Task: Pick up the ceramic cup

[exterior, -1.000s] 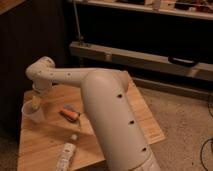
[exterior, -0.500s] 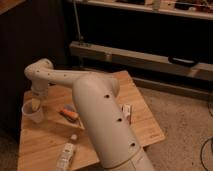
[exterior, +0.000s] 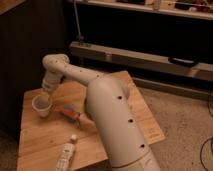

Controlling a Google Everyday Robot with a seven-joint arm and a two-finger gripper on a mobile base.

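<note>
The ceramic cup [exterior: 41,105] is small, whitish and tapered, and stands upright near the left edge of the wooden table [exterior: 45,137]. My gripper [exterior: 46,93] hangs from the white arm's wrist, right above the cup's far rim and very close to it. The arm's thick white link [exterior: 112,120] crosses the middle of the table and hides part of it.
A small orange object [exterior: 69,112] lies just right of the cup. A white bottle with a small cap [exterior: 65,155] lies near the table's front edge. A dark shelf unit [exterior: 150,55] stands behind the table, with speckled floor [exterior: 185,130] to the right.
The arm's thick link still crosses the table, and the wrist has moved only a little over the cup. The cup still stands on the table.
</note>
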